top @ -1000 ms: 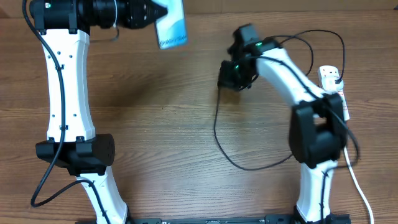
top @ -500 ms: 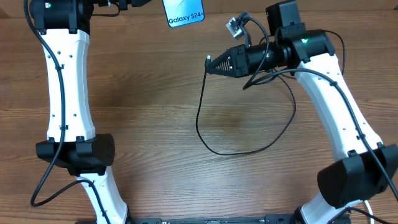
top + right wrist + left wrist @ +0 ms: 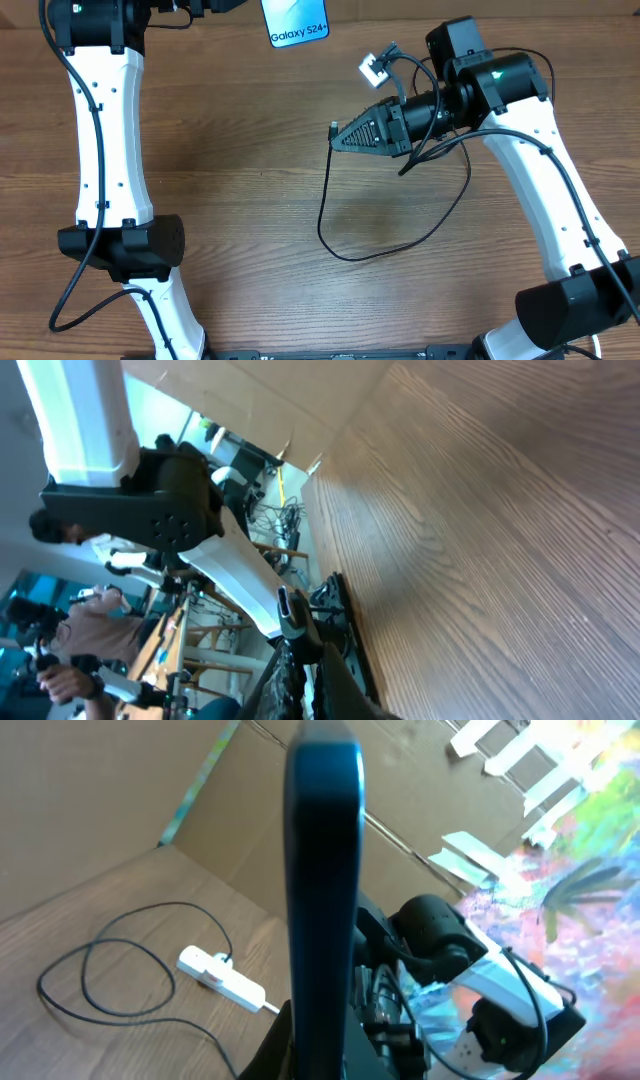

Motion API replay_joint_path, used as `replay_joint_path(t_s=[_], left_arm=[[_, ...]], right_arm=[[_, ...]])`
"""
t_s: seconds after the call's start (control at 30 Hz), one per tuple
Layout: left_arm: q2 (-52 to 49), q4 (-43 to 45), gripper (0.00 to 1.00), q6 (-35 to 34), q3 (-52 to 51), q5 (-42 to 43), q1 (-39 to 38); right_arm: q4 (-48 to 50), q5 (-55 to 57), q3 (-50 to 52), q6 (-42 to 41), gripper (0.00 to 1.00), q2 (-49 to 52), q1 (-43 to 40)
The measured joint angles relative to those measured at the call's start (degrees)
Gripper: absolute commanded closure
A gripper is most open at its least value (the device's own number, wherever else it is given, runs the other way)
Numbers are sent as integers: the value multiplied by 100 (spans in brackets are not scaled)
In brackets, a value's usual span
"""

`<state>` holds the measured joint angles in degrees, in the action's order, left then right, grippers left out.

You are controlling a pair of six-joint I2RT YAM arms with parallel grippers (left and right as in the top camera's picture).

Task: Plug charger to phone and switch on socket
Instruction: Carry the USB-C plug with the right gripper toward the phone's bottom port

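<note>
My left gripper (image 3: 240, 4) is shut on the phone (image 3: 297, 22) and holds it up at the table's far edge, with the light-blue screen reading "Galaxy S24+". In the left wrist view the phone (image 3: 322, 900) stands edge-on in the jaws (image 3: 320, 1055). My right gripper (image 3: 345, 136) is shut on the charger's connector tip (image 3: 333, 128), below and right of the phone and apart from it. The tip (image 3: 287, 615) sticks out between the fingers (image 3: 305, 660). The black cable (image 3: 385, 250) hangs in a loop. The white socket strip (image 3: 222, 978) shows only in the left wrist view.
The brown wooden table (image 3: 240, 200) lies under both arms. A cardboard wall (image 3: 150, 780) stands behind the table. A small white camera sits on the right gripper's wrist. A loop of black cable (image 3: 90, 975) lies beside the strip.
The phone turned to face up and held still at the far edge. My right gripper swung left with the connector tip and rose, dragging the cable loop.
</note>
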<state>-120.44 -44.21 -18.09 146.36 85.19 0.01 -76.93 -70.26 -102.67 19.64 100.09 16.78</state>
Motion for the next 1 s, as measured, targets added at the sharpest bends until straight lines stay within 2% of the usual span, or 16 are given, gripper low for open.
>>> replay_joint_path(t_s=[0.2, 0.4, 0.6, 0.77, 1.0], left_arm=[[0, -684, 96, 210, 0, 136, -4], [0, -1845, 96, 1049, 4, 164, -155], [0, -3163, 96, 2111, 4, -466, -219], [0, -3405, 96, 2476, 4, -791, -219], [0, -3547, 96, 2581, 4, -761, -219]], right_arm=[[822, -48, 4, -295, 96, 0, 175], [1320, 273, 4, -1073, 96, 0, 273], [1484, 581, 4, -1478, 96, 0, 352], [1491, 619, 4, -1521, 96, 0, 352], [1639, 595, 4, -1606, 96, 0, 352]])
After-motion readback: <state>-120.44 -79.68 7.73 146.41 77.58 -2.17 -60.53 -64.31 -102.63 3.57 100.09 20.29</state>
